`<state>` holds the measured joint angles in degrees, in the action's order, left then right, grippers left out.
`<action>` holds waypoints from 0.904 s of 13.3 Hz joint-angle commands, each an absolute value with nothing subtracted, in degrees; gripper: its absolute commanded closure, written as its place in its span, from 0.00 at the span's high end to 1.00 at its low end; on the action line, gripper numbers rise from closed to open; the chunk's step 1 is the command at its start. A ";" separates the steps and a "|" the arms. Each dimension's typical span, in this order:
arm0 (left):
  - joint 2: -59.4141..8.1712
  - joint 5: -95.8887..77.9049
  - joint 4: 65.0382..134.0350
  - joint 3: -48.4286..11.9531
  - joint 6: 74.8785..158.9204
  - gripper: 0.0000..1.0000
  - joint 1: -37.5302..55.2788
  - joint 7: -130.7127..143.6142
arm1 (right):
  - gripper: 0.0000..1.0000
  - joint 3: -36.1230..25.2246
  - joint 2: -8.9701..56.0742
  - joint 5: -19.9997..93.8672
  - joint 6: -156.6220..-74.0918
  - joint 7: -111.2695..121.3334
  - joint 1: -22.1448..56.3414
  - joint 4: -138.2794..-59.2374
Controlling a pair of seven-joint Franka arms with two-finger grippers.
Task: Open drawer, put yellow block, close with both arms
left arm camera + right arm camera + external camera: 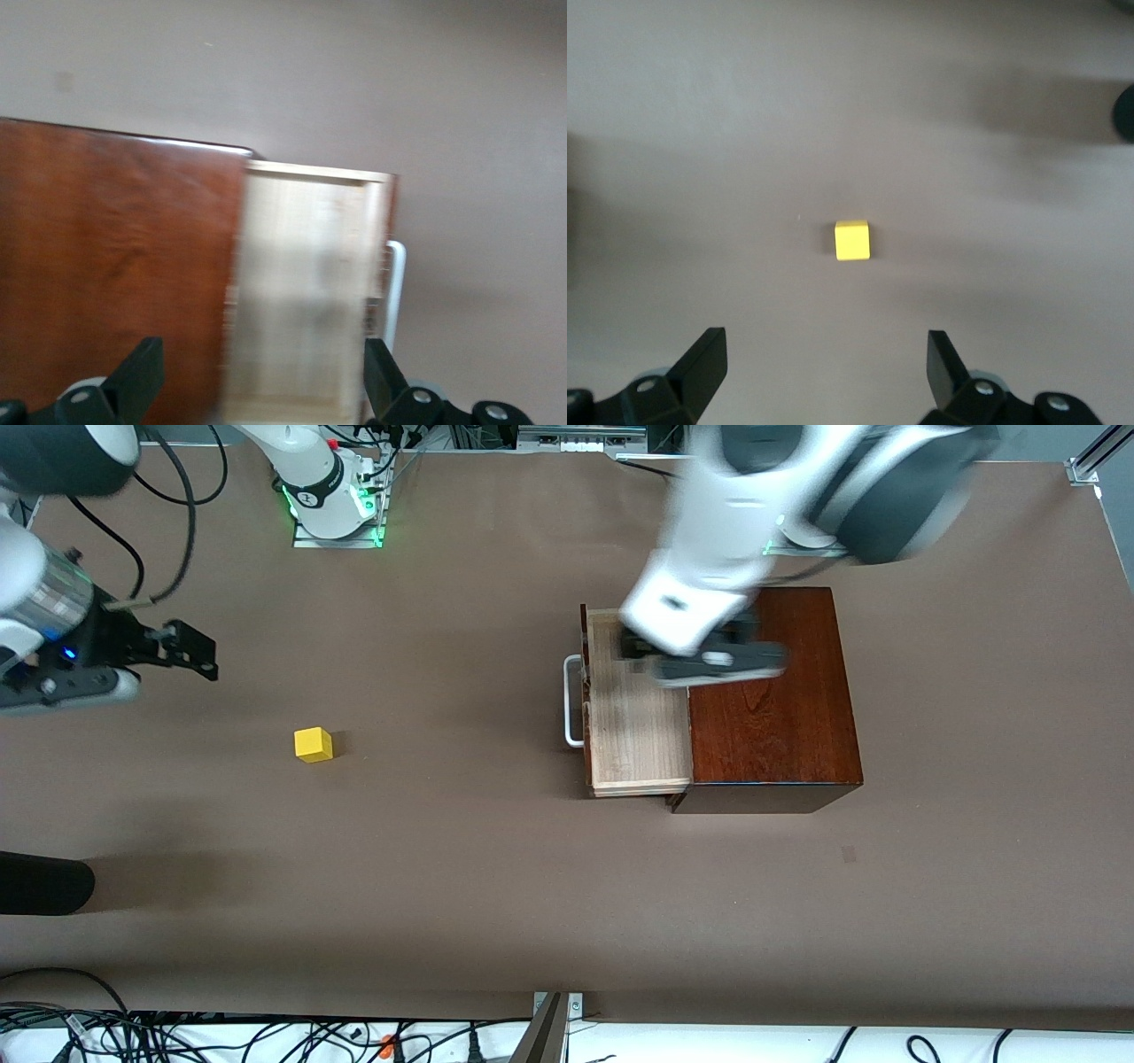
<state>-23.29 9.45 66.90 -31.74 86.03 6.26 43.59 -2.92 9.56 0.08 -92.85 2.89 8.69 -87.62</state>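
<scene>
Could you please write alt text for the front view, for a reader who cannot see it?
The drawer stands pulled out of the wooden box, with the left gripper open above it. The yellow block lies on the table toward the right arm's end, the open right gripper hovering nearby.

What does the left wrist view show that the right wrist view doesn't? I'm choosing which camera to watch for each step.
Only the left wrist view shows the drawer pulled open and empty, its white handle, and the wooden box, with the left gripper over them. Only the right wrist view shows the yellow block lying apart on the table, the right gripper above it. Both show open fingers and the brown table.
</scene>
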 commanded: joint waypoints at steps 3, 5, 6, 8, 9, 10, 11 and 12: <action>-17.75 4.48 72.60 -32.43 84.38 1.00 -7.89 32.61 | 1.00 -3.16 16.60 -0.53 -92.02 5.18 8.26 -87.01; -17.58 4.48 72.68 -32.43 84.20 1.00 -11.15 29.81 | 1.00 -3.16 19.84 -0.18 -95.17 5.27 8.17 -87.36; -17.14 4.48 73.21 -32.43 84.20 1.00 -12.90 27.53 | 1.00 -3.16 21.26 -0.18 -97.62 5.27 8.26 -88.49; -15.91 2.82 74.44 -28.68 84.11 1.00 -13.01 21.04 | 1.00 -3.16 22.50 -0.09 -104.55 5.27 8.26 -92.35; -14.43 0.38 75.40 -23.34 84.20 1.00 -10.22 17.87 | 1.00 -3.08 23.20 -0.09 -108.77 5.27 8.26 -95.16; -12.85 -1.56 77.15 -16.33 84.55 1.00 -5.85 14.97 | 1.00 -3.08 23.73 -0.09 -112.55 5.27 8.26 -97.62; -10.74 -3.32 79.52 -9.82 85.07 1.00 -1.45 11.81 | 1.00 -2.99 24.17 -0.09 -115.89 5.27 8.52 -99.82; -8.37 -5.25 82.76 -4.80 86.21 1.00 1.38 8.12 | 1.00 -2.90 24.87 -0.09 -118.97 5.27 8.53 -101.76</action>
<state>-15.33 -1.70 74.61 -14.44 84.17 -4.74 14.42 -3.20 25.36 -0.15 -113.86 4.46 8.49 -97.20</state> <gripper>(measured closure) 0.000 0.000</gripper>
